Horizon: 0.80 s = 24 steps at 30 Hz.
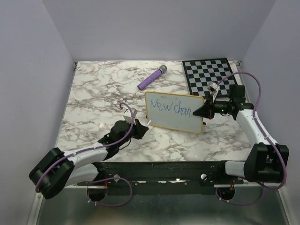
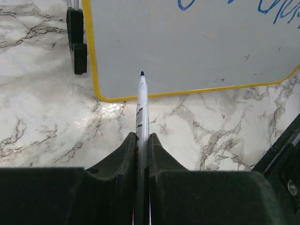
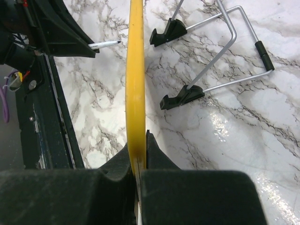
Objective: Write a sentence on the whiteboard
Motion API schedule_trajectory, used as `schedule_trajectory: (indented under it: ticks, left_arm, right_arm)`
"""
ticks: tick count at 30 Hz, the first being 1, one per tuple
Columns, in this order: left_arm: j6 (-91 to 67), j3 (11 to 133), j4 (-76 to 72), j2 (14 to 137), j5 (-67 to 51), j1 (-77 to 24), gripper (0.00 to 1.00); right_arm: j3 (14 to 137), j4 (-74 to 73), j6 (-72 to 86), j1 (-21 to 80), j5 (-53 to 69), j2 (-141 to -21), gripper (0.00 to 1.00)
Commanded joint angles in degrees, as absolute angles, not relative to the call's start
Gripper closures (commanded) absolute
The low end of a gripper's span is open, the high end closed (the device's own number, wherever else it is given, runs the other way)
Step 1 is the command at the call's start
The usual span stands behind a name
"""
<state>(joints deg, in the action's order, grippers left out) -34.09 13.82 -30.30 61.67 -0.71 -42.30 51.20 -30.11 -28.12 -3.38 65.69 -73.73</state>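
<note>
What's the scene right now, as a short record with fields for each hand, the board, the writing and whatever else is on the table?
Whiteboard: white board with yellow frame, propped on black feet and a wire stand
Writing: blue handwritten lettering, roughly "New chan"
Left hand: shut on a thin white marker with a dark blue tip
Marker tip: just short of the board, small gap showing
Right hand: shut on the board's yellow side edge
Behind: purple cylinder with grey end; black-and-white checkered board

The small rectangular whiteboard (image 1: pixel 174 117) is showing a white face, a yellow frame and blue handwritten lettering (image 1: pixel 171 107). The marble tabletop (image 1: pixel 103 93) is running white with grey-brown veins. The checkered board (image 1: pixel 209 75) is alternating black and white squares; the slim white pen (image 2: pixel 142 101) is showing a dark blue tip.
</note>
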Motion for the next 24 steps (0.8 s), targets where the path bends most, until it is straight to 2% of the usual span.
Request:
schedule_trajectory:
  ticks: [1, 11, 24]
  left_arm:
    - [-33.2, 18.5, -33.8, 66.0, -2.4, -41.9, 1.0]
    - [-33.1, 23.2, -35.9, 73.6, -2.1, -41.9, 1.0]
    - [-33.6, 20.5, -33.7, 69.8, -0.9, -41.9, 1.0]
  right_arm:
    - [52.2, -31.8, -29.3, -3.3, 66.5, -73.9, 0.99]
    - [52.2, -31.7, -29.2, -3.3, 66.7, -73.8, 1.0]
    - [52.2, -31.7, -29.3, -3.3, 66.6, -74.0, 0.99]
